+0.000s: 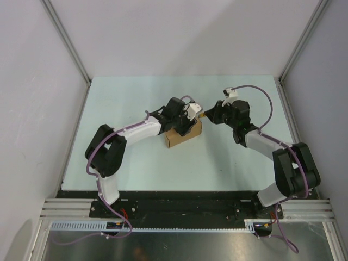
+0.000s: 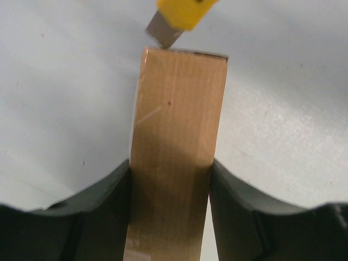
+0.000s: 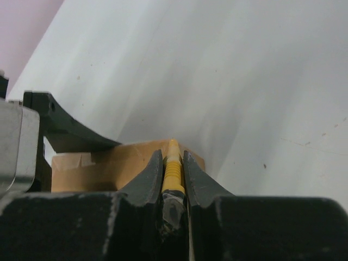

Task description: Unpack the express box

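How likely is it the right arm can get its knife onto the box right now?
Probably yes: the knife in the right end effector has its blade at an edge of the box, nothing between, while the left end effector clamps the box.

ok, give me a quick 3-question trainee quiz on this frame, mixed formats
1. True or false: the left gripper is shut on the plain brown cardboard box.
2. The right gripper holds: A) a slim yellow utility knife; B) a tape roll; C) nothing.
3. Fill in: the knife's grey blade sits at the box end ___ from the left gripper.
Key: 1 true; 2 A; 3 farthest.
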### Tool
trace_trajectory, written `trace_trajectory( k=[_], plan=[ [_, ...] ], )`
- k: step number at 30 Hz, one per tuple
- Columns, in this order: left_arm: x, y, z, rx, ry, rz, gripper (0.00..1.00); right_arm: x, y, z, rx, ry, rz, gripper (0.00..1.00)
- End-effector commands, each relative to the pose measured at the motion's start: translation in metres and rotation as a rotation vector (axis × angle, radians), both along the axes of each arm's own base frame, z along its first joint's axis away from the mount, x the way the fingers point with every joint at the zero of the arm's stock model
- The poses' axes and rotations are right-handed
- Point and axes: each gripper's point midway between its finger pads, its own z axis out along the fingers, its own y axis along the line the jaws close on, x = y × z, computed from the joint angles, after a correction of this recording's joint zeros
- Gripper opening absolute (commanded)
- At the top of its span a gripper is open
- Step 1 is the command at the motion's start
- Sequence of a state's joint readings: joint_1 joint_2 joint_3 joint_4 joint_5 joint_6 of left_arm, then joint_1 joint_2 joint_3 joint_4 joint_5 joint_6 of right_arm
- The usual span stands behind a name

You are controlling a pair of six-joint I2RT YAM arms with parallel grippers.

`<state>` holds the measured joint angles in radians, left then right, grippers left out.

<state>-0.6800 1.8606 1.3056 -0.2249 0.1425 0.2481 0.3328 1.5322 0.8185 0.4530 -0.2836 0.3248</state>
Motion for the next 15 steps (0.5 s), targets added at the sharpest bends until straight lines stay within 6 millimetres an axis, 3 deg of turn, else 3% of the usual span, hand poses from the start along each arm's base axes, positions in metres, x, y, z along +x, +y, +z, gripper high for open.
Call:
trace_trajectory(
  k=[1, 9, 15],
  plan=[
    [-0.010, 0.040, -0.050, 0.155, 0.114, 0.011, 0.12, -0.024, -0.007, -0.012, -0.078, 0.062, 0.022, 0.00],
    [-0.008, 0.042, -0.056, 0.162, 0.122, 0.019, 0.10, -0.038, -0.006, -0.012, -0.097, 0.087, 0.044, 0.00],
    [-0.010, 0.043, -0.054, 0.155, 0.127, 0.022, 0.11, -0.040, -0.010, 0.014, -0.055, 0.037, 0.034, 0.00]
  ],
)
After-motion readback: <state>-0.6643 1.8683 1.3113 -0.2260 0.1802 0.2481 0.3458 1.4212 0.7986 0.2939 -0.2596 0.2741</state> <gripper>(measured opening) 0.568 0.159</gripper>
